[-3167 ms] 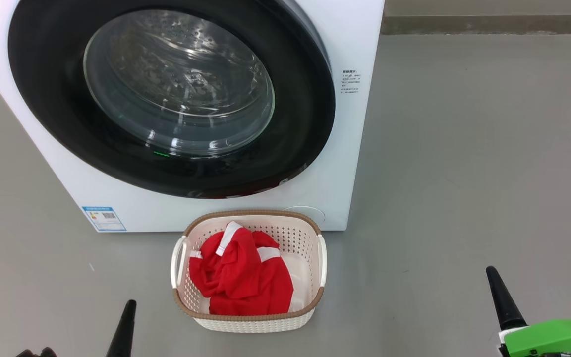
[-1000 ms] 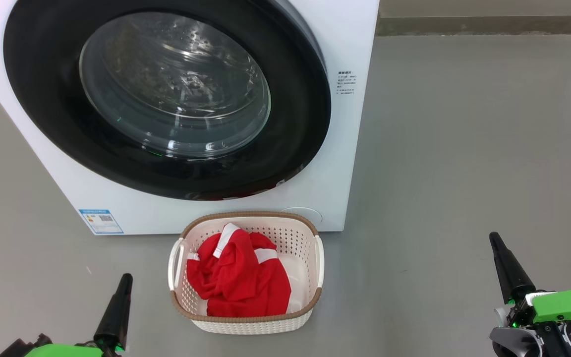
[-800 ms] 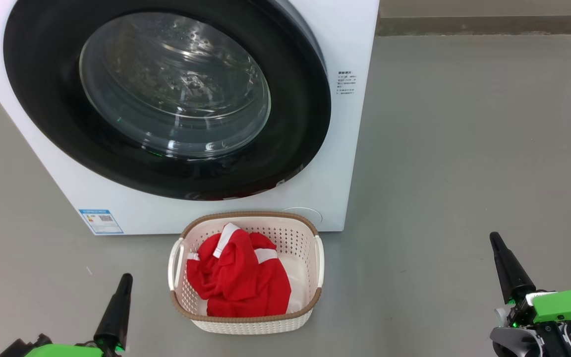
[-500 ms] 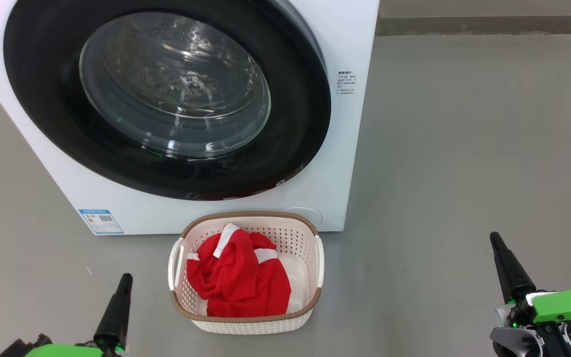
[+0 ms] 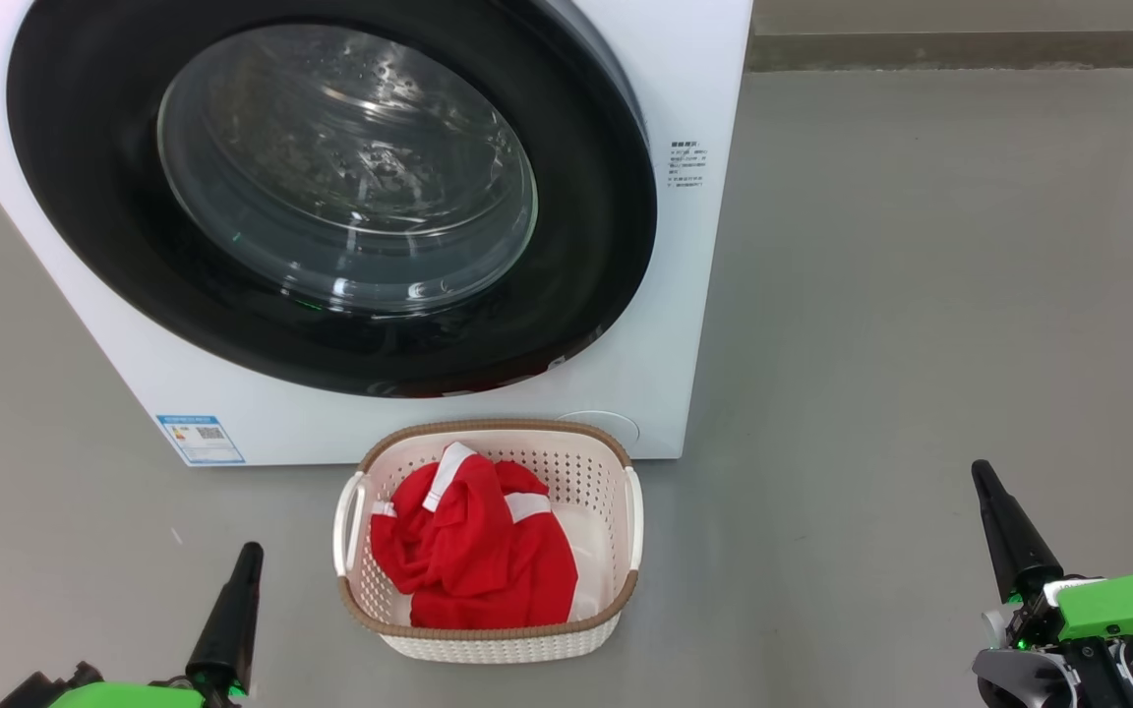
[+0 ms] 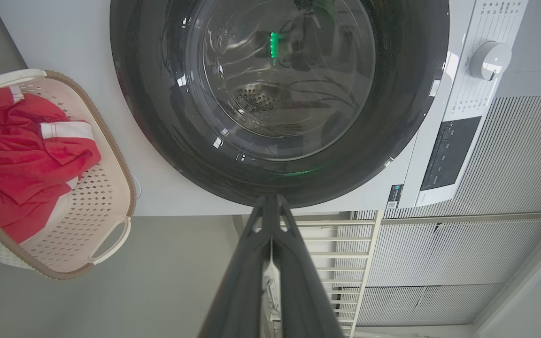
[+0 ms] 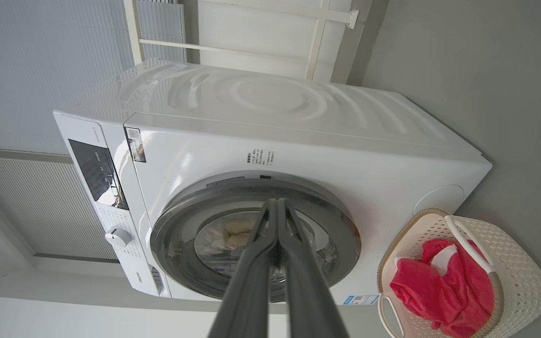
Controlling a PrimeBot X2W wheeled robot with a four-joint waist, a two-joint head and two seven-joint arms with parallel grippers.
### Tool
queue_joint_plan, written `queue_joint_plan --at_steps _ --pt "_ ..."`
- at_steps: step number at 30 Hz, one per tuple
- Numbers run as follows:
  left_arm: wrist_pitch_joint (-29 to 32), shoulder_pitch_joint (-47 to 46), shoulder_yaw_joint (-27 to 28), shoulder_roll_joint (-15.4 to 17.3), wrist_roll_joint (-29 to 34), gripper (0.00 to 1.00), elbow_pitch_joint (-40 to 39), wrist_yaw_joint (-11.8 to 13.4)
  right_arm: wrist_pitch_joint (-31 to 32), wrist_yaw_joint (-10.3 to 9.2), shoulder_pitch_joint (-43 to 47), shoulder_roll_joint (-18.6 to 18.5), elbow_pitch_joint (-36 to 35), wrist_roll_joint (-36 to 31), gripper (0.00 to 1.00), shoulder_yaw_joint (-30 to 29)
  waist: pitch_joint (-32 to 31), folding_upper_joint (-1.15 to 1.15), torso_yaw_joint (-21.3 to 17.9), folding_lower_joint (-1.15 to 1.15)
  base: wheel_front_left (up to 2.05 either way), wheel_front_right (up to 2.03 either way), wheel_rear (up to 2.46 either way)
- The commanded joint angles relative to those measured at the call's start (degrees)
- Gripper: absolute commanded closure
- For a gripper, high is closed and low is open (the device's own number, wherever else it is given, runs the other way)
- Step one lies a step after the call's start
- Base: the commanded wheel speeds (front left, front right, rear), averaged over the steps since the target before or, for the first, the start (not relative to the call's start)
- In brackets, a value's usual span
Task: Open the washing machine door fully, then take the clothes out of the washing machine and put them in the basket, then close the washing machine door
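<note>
Hovering well above grey floor [image 5: 921, 295], both tools sit apart from everything. Left gripper [image 5: 248, 553]: fingers pressed together, holding nothing. Right gripper [image 5: 980, 475]: fingers likewise together, holding nothing. Basket [image 5: 488, 644] stands between the two, ahead of them, nearer the left gripper and well apart from the right; only air lies between each tip and the basket. Clothes [image 5: 473, 560], red with white bands, lie heaped inside the basket, toward the left gripper's side, pale basket bottom showing on the other. Washing machine [image 5: 685, 295] rises just beyond the basket, far rim almost at its front. Door [image 5: 586, 246] lies shut flat against the front, steel drum visible through the glass; what is inside, cannot tell. Blue label [image 5: 201, 439] sits at the lower corner ahead of the left gripper. Dial [image 6: 489, 60] and dark panel [image 6: 449, 150] sit past the door.
</note>
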Motion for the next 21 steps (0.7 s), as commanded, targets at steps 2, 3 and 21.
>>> queue_joint_plan --at_steps 2,3,21 --pt "0.29 -2.25 2.01 0.61 -0.57 1.00 -1.60 -0.41 0.24 0.05 -2.63 -0.49 -1.62 -0.16 1.00 0.92 0.00 0.00 0.00 0.00 0.00 0.00 0.00" --pt "0.29 -2.25 2.01 0.61 -0.57 1.00 -1.60 -0.41 0.25 0.05 -2.63 -0.49 -1.62 -0.17 1.00 0.91 0.00 0.00 0.00 0.00 0.00 0.00 0.00" --pt "0.29 -2.25 2.02 0.61 -0.57 1.00 -1.60 -0.41 0.36 0.05 -2.64 -0.39 -1.61 -0.28 1.00 0.77 0.00 0.00 0.00 0.00 0.00 0.00 0.00"
